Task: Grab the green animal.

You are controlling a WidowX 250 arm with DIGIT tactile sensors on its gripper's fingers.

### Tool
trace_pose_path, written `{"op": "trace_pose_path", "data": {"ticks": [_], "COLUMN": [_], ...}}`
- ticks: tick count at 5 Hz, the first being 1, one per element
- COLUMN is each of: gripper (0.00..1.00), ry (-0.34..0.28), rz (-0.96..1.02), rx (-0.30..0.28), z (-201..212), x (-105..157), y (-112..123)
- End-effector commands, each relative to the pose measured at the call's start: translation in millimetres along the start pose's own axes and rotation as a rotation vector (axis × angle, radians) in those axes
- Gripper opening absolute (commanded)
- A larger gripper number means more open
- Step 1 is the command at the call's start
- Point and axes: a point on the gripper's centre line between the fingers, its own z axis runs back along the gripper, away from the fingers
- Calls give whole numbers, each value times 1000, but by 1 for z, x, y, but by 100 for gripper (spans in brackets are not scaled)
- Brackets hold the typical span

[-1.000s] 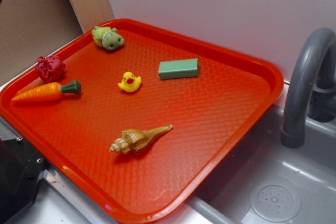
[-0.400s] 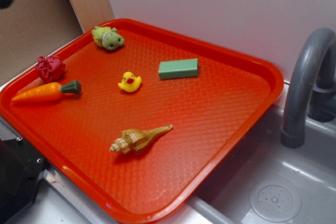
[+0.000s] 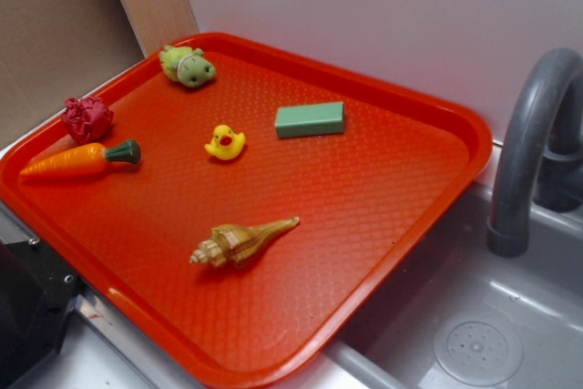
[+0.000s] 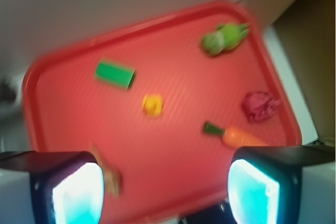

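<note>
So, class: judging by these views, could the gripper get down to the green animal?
Probably yes. The green animal lies alone near the tray's far corner, uncovered, and the open gripper hangs above the tray.

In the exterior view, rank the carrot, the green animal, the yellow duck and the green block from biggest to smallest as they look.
1. carrot, clearly the longest.
2. green block.
3. green animal, close to the block in bulk; it sits farther back on the tray, so that ranking is unsure.
4. yellow duck, smallest.
</note>
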Motion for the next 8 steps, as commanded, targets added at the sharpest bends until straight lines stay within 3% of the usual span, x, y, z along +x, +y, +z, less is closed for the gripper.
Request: {"op": "trace_pose_path", "data": {"ticks": [1, 2, 4, 5, 8], "gripper": [100, 100, 100, 100, 100], "ry": [-188, -231, -283, -326, -344], "rz": [494, 636, 798, 843, 787], "rx": [122, 171, 248, 264, 284], "z": [-25, -64, -115, -130, -185], "x": [68, 91, 110, 109, 108], "y": [49, 60, 72, 80, 73]}}
